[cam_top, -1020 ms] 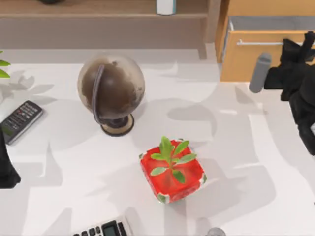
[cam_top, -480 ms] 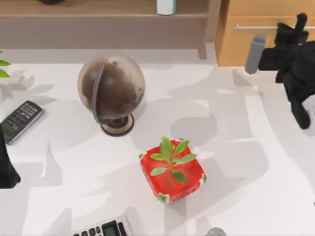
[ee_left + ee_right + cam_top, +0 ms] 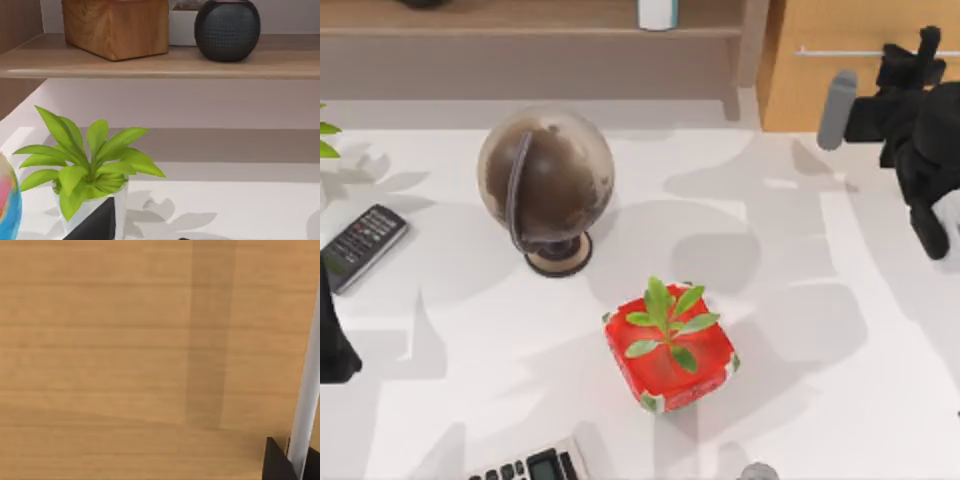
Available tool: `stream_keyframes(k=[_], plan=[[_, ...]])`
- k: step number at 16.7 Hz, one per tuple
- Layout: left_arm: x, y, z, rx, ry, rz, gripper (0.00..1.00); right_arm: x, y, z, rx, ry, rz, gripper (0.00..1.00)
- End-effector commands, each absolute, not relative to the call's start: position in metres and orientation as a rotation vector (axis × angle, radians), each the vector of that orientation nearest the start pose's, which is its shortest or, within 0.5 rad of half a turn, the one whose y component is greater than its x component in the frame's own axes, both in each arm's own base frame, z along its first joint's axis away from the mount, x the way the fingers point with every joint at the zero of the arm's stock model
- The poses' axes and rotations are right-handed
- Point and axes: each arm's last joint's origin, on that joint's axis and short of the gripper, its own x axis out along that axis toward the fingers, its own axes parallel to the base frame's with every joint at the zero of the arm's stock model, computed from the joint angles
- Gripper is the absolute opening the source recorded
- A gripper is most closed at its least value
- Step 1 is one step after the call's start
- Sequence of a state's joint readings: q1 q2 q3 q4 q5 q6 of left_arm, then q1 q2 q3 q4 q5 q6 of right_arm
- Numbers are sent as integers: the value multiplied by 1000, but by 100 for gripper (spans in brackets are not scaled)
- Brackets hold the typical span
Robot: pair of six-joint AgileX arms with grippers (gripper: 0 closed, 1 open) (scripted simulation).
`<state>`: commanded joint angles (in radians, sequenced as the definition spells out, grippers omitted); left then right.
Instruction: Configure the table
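The white table [image 3: 800, 400] carries a brown globe [image 3: 545, 180] at the back left and a red pot with a green plant [image 3: 670, 345] in the middle. My right gripper [image 3: 912, 58] is at the back right, against the wooden drawer front [image 3: 840, 90], which sits flush with the cabinet. In the right wrist view the drawer handle [image 3: 304, 390] runs between two black fingertips [image 3: 275, 462] that stand close on either side of it. My left arm [image 3: 332, 340] rests parked at the table's left edge.
A black remote [image 3: 360, 245] lies at the left, and a calculator [image 3: 530, 467] pokes in at the front edge. In the left wrist view a leafy plant in a white pot [image 3: 90, 165] stands below a wooden shelf [image 3: 200, 65] holding a wooden box [image 3: 117, 27] and a dark round speaker [image 3: 227, 27].
The drawer at the back right was open and has slid shut. My right gripper moved toward the back with its handle. The left arm has stayed still.
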<state>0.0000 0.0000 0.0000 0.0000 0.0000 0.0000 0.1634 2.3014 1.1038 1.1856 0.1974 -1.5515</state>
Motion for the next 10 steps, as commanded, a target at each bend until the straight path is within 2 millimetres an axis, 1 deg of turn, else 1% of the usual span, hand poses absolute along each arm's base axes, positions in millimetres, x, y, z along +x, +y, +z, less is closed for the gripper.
stream_keyframes(k=[10], plan=[[106,-1,160,0,0,0,100,439,71,88,-1565,14,2,83]])
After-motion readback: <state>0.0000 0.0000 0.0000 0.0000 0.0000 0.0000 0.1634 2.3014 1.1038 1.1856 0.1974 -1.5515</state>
